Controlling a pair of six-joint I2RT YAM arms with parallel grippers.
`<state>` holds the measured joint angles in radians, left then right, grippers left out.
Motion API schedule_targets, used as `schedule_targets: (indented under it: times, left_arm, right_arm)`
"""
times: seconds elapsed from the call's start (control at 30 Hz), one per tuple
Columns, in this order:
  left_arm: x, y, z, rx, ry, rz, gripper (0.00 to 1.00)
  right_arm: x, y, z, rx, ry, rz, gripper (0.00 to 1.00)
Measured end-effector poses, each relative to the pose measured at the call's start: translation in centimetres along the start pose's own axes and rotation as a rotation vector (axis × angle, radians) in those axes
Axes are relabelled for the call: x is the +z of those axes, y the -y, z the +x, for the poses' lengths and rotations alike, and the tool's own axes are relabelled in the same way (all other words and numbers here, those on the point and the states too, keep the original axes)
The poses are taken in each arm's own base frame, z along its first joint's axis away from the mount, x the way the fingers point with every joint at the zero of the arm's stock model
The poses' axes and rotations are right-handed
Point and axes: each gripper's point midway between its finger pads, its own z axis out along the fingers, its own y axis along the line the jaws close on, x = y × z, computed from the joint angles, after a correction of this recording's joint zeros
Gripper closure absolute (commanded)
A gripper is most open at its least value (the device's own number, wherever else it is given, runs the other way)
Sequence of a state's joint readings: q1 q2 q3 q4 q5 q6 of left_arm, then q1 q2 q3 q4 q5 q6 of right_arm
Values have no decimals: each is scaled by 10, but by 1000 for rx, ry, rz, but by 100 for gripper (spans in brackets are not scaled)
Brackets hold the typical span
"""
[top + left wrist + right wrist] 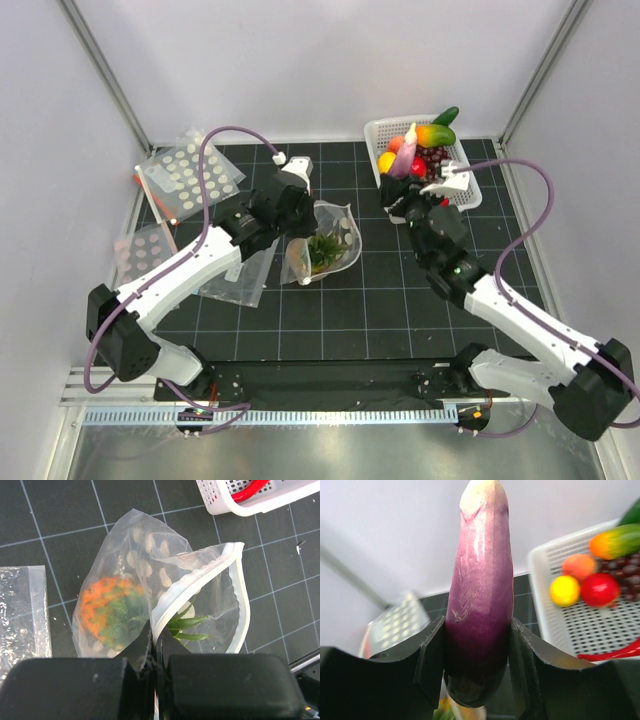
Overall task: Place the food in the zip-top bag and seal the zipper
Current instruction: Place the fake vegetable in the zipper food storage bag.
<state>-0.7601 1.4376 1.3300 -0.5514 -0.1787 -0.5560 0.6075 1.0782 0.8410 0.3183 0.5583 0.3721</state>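
Pale walls are closing in a black gridded desk (400,300), and near its middle the zip-top bag (335,245) is lying on its side. It is a clear pouch printed with white round dots, and its mouth is gaping toward the right. Inside it the pineapple (107,610) is showing orange through the film, with its green crown poking toward the opening. The zipper (241,595), a whitish strip, is curling around the mouth in an open loop, unsealed.

The left jaws are clenching fully on the near edge of that mouth (film is bunching between the black fingers). The right jaws are standing partly open, grasping the eggplant (480,595) by its dark lower end. It is glossy purple, fading to a pale tip, and standing upright over the left part of the white basket (580,625). In the basket the round red fruit (600,589) and the red chili pepper (615,652) are lying beside a lemon (565,591), a peach (579,566) and dark grapes (625,572).
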Motion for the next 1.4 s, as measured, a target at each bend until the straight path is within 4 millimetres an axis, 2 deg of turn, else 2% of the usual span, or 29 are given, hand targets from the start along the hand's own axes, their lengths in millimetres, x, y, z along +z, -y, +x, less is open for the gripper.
schedule_targets:
  times: [0.1,0.17,0.27,0.33,0.4,0.53,0.67,0.9,1.0,1.17,1.4]
  left_arm:
    - [0,0,0,-24,-10,17,99]
    - [0,1,0,-33,-18,30,100]
    - [0,5,1,-45,-28,52,100]
    - [-1,8,1,-52,-31,66,99]
    - [-1,8,1,-54,-32,69,99]
    - [-1,10,1,-55,-33,76,100]
    - [-1,12,1,-56,-35,86,99]
    - [-1,14,1,-61,-37,99,99]
    - [0,14,2,-62,-37,103,99]
    - [1,14,4,-62,-38,101,99]
    - [-1,13,3,-63,-30,103,99]
  right_arm:
    - [-26,-21,6,25,6,-128,99]
    - [-39,-28,16,37,8,-195,98]
    - [-51,-32,45,42,-9,-272,98]
    - [-58,-36,73,29,-53,-319,97]
    - [-65,-47,94,13,-92,-370,97]
    - [-81,-73,111,7,-74,-478,97]
    - [-90,-81,129,-40,-37,-539,97]
    - [-83,-74,169,-179,-59,-535,97]
    - [-81,-73,169,-200,-48,-536,95]
    - [-80,-74,159,-214,-11,-529,90]
    - [-80,-76,142,-195,33,-527,87]
